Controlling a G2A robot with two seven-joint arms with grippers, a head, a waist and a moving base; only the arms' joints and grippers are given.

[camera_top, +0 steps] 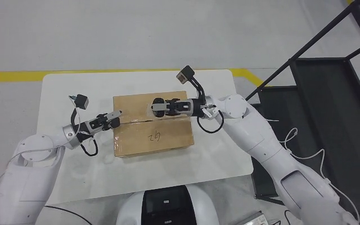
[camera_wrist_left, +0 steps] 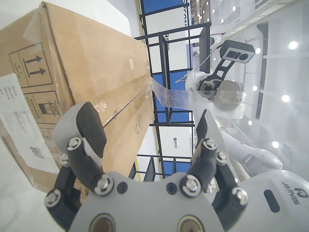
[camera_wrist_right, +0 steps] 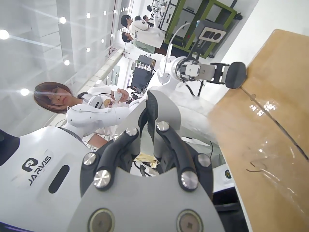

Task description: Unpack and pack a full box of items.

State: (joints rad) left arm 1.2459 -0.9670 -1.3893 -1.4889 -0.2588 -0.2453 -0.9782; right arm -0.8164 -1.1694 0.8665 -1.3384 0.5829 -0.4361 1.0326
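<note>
1. The jaws of the right gripper [camera_wrist_right: 148, 114] are pressed together, pinching a strip of clear tape [camera_wrist_left: 173, 96]. The jaws of the left gripper [camera_wrist_left: 146, 124] are spread, and one pad [camera_wrist_left: 90, 124] is set at the end of the box [camera_top: 154, 138], seemingly touching it.
2. In the top view the closed cardboard box is seen at the centre of the frame on a white table [camera_top: 219, 163]. The left gripper is found at the box's left edge, the right gripper over its upper middle.
3. The tape is stretched from the far end of the centre seam [camera_wrist_left: 130, 100] to the right gripper.
4. The step in hand is judged to be the stripping of the tape from the seam, so that the flaps can be opened.
5. The tape is best drawn along the line of the seam, at a steady pace, so that it is not torn sideways or snapped.
6. A firm pinch is called for, since thin film may slip from between the pads.
7. The box is best braced by the left gripper against the pull, as a carton may be dragged or tipped.
8. The task is judged to be at an early stage: the flaps are not yet opened and nothing is unpacked.
</note>
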